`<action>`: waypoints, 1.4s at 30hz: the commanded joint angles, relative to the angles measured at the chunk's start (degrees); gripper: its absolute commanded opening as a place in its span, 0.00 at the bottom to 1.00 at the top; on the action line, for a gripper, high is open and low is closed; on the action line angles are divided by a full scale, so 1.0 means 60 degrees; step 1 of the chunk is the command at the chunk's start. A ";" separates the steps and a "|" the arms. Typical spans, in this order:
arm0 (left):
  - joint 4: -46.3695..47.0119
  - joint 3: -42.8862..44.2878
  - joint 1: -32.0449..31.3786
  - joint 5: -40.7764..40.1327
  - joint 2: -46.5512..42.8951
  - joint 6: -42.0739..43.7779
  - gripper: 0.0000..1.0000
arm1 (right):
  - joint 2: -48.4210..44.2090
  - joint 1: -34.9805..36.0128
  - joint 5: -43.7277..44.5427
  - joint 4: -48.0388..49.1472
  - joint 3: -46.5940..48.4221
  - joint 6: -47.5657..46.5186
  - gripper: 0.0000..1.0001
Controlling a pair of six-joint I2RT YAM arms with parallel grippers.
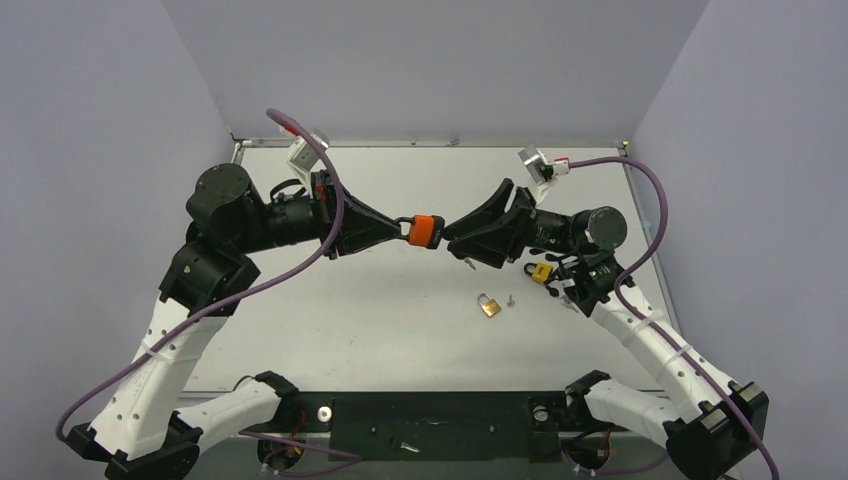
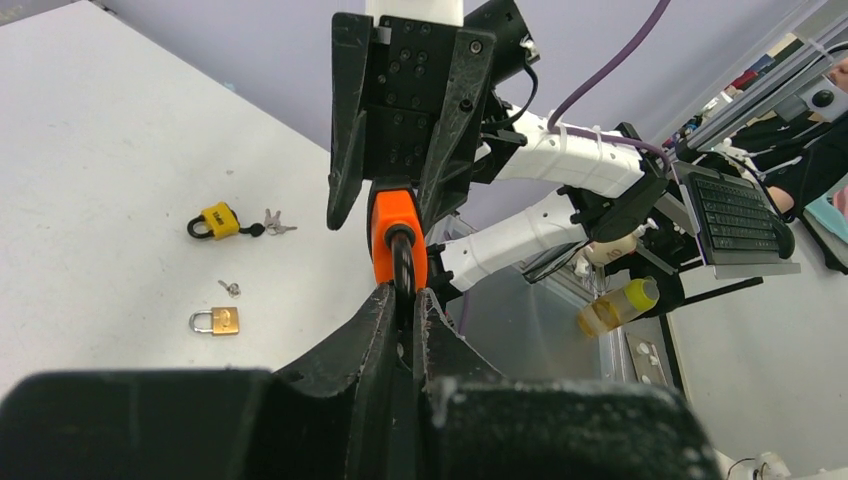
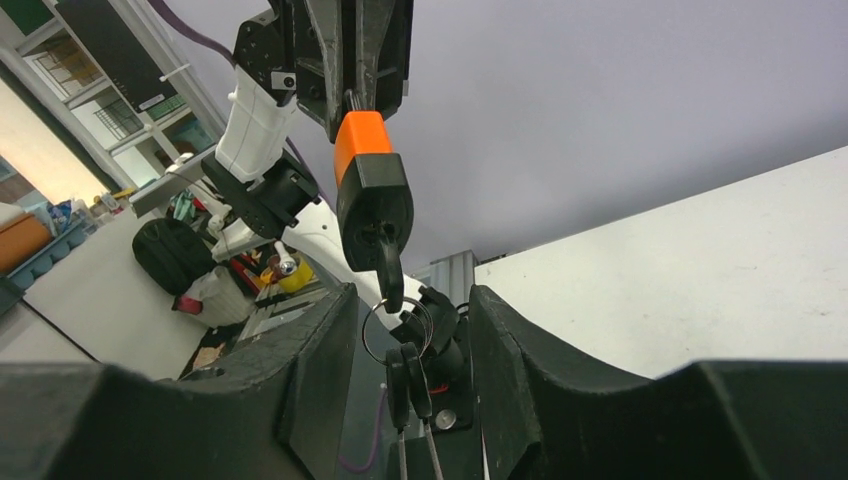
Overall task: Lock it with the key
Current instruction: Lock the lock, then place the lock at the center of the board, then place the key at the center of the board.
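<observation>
An orange-and-black padlock [image 1: 425, 231] hangs in mid-air above the table. My left gripper [image 2: 405, 292] is shut on its black shackle [image 2: 402, 255]. In the right wrist view the padlock [image 3: 370, 190] has a black-headed key [image 3: 388, 268] in its keyhole. A ring [image 3: 395, 330] with two spare keys [image 3: 410, 375] dangles from that key. My right gripper [image 3: 412, 300] faces the padlock's keyhole end. Its fingers stand apart on either side of the key and ring without touching them. From above, the right gripper [image 1: 452, 235] meets the padlock from the right.
On the white table [image 1: 380, 320] lie a brass padlock [image 1: 489, 305] with a small key [image 1: 511, 299] beside it. A yellow padlock [image 1: 541, 272] lies under the right arm. Grey walls close in the left, back and right sides.
</observation>
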 commanded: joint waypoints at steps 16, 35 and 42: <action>0.1796 -0.0211 0.0499 0.0399 -0.0221 -0.0726 0.00 | -0.0158 0.0324 0.0690 -0.0717 0.0368 -0.1005 0.00; 0.3741 -0.2476 0.1965 -0.1292 0.1280 -0.1818 0.00 | 0.0634 -0.1796 0.4567 -0.5348 -0.0816 -0.3170 0.00; 0.5719 -0.3993 0.1061 -0.3087 0.4190 -0.2484 0.00 | 0.3022 -0.0355 0.8724 -0.7480 0.0896 -0.3252 0.00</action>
